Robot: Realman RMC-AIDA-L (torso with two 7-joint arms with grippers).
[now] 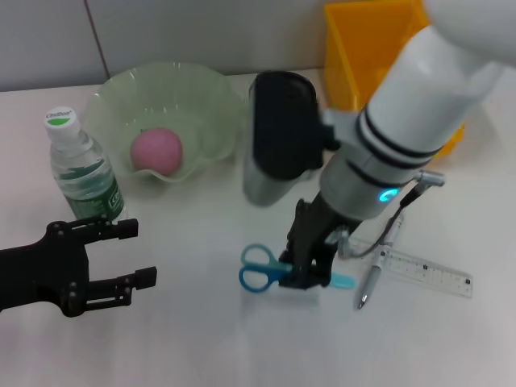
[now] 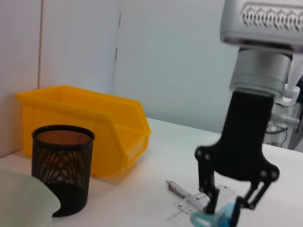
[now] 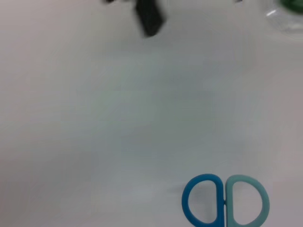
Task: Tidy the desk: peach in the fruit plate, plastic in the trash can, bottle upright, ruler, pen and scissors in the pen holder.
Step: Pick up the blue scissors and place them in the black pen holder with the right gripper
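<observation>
**Scissors in the right gripper, above mid-desk**

Scissors [image 1: 266, 270] are held in the right gripper just above the white desk [image 1: 201, 339], blue and teal handle loops pointing toward the robot's left. The right gripper [image 1: 309, 274] grips the blade end with its black fingers [image 1: 294, 242] down on either side of the blades — narrowly parted, with the scissors between them. In the left wrist view the finger tips [image 2: 210, 208] hold the scissors a little above the desk.

Adjacent items:
- Pen [image 1: 372, 278] and clear ruler [image 1: 426, 272] lie just beside the right gripper, on its right side, touching or overlapping each other.
- Black mesh pen holder [image 2: 62, 168] stands upright behind the scissors, next to the yellow bin [image 2: 94, 127].
- Peach [image 1: 156, 151] sits inside the green fruit plate [image 1: 205, 105].
- Bottle [image 1: 81, 169] stands upright with its cap on, near the fruit plate.

Left gripper [image 1: 121, 258] hovers low near the desk, just in front of the bottle — fingers spread wide, holding nothing.
</observation>
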